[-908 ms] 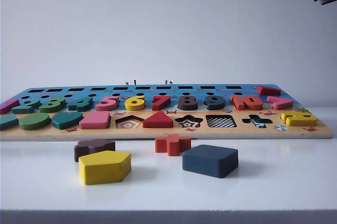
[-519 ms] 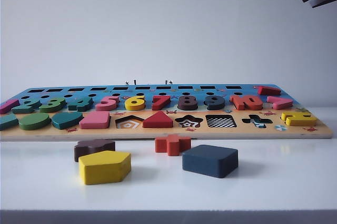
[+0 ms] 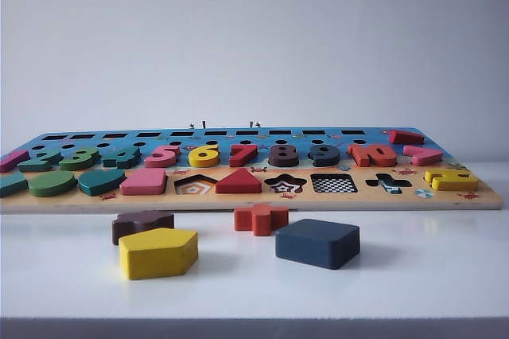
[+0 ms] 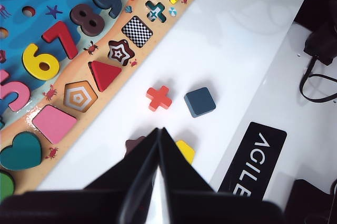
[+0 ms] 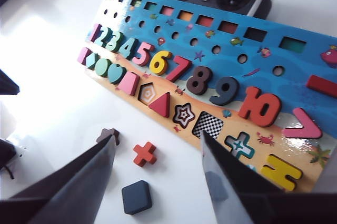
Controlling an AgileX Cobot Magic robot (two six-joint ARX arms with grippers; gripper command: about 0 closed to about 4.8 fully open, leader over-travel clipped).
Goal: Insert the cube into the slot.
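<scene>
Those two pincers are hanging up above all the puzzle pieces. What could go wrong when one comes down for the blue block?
The red plus piece lies near the blue block, so the open right pincer might nudge it coming down. The block is flat and low, so the fingers may slip off it. The checkered slot sits between the star recess and the plus recess; a tilted block could catch on its rim. The shut left pincer hangs above the same pieces and could get in the way.

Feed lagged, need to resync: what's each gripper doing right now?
Left gripper: closed, empty, high above the table.
Right gripper: open, empty, high above the blue block.
</scene>
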